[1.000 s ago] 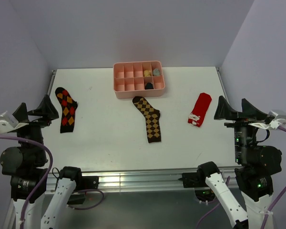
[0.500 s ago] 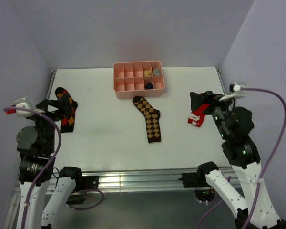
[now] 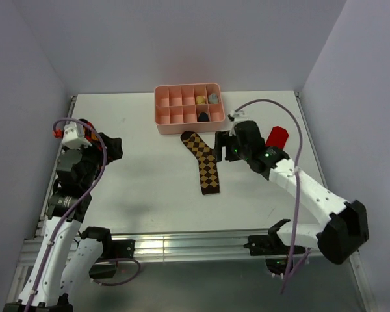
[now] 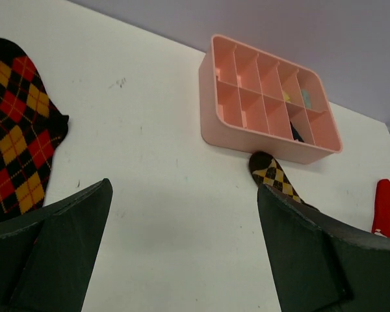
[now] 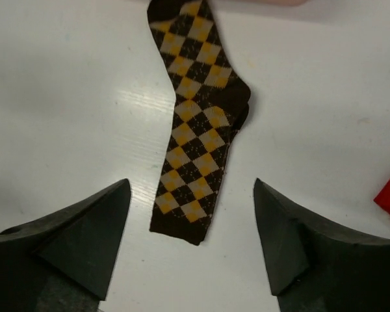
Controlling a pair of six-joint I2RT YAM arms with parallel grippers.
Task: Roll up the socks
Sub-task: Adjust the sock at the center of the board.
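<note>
Left gripper [image 4: 182,253]: jaws spread wide, holding nothing, above bare table [image 3: 149,175] on the left side.

Red-orange sock [image 4: 16,156]: lies flat at the left edge of the table, just left of the left gripper. The left arm hides most of it in the top view.

Right gripper [image 5: 192,260]: jaws spread wide, holding nothing, above the centre of the table.

Tan sock [image 5: 195,143]: lies flat at table centre. Its toe is by the near wall of the tray [image 3: 182,120]. Its cuff points near and sits between the right fingers in the wrist view.

Red sock [image 3: 277,136]: lies right of the right gripper, partly hidden by the right arm.
</note>
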